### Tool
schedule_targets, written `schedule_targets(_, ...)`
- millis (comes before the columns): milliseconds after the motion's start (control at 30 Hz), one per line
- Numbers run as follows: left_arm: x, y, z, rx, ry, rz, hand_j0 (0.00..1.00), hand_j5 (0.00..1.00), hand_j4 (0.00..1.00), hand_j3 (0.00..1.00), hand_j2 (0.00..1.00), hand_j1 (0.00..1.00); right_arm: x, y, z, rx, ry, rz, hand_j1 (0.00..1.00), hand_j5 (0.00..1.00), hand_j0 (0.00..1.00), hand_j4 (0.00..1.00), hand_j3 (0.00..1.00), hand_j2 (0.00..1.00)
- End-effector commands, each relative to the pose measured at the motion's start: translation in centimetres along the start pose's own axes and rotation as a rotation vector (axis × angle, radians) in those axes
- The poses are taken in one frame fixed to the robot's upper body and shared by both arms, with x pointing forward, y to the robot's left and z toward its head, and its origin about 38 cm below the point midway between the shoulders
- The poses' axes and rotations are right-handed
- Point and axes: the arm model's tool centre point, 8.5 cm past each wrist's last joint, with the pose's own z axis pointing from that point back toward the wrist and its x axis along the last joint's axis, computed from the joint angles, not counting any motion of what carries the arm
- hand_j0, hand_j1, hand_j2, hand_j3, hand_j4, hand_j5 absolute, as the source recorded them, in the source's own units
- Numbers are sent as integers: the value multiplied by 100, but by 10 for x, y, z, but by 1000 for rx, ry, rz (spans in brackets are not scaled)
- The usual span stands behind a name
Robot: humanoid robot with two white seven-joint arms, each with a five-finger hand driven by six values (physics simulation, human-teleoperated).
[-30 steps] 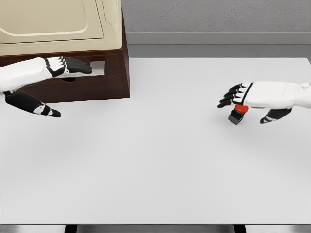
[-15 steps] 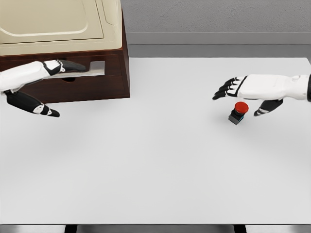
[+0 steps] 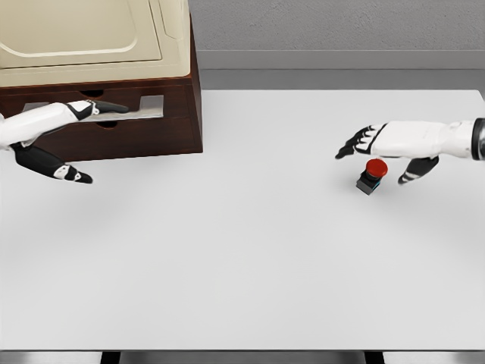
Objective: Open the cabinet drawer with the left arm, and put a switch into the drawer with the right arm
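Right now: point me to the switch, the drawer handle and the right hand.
switch [image 3: 373,168]: head view, on its red button cap.
drawer handle [image 3: 144,111]: head view, on the grey bar's right end, clear of the left fingers.
right hand [image 3: 379,139]: head view, on the white back of the hand, above the switch.

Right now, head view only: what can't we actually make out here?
- Drawer interior: edge-on from the head view, so its contents and how far it is open are unclear.
- Left hand grip: fingertips lie against the drawer front; cannot tell whether they hook the handle.
- Cabinet: top and left side cut off by the frame edge.
- Switch base: too small for detail; contact with the right hand above it is unclear.
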Motion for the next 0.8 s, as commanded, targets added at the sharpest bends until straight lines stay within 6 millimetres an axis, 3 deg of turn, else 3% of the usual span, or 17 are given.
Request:
schedule_targets(0,-6,1,3,10,18,13,100,100,100,100,100,100,-4,-5,-7,-4,6,-1,100,100,100,100,100,100)
schedule_targets(100,-14,1,7,17,44,20,100,100,100,100,100,100,-10,-3,-11,4,20,-3,100,100,100,100,100,100)
schedule_targets(167,-20,-4,-3,27,33,41,100,100,100,100,100,100,-23,4,-18,22,52,-14,100,100,100,100,100,100)
schedule_targets(333,-28,-7,-5,38,44,57,100,100,100,100,100,100,-37,7,-7,23,103,-23,100,100,100,100,100,100)
schedule_targets(767,-41,-4,1,67,83,69,100,100,100,100,100,100,-29,21,-18,54,70,-36,100,100,100,100,100,100)
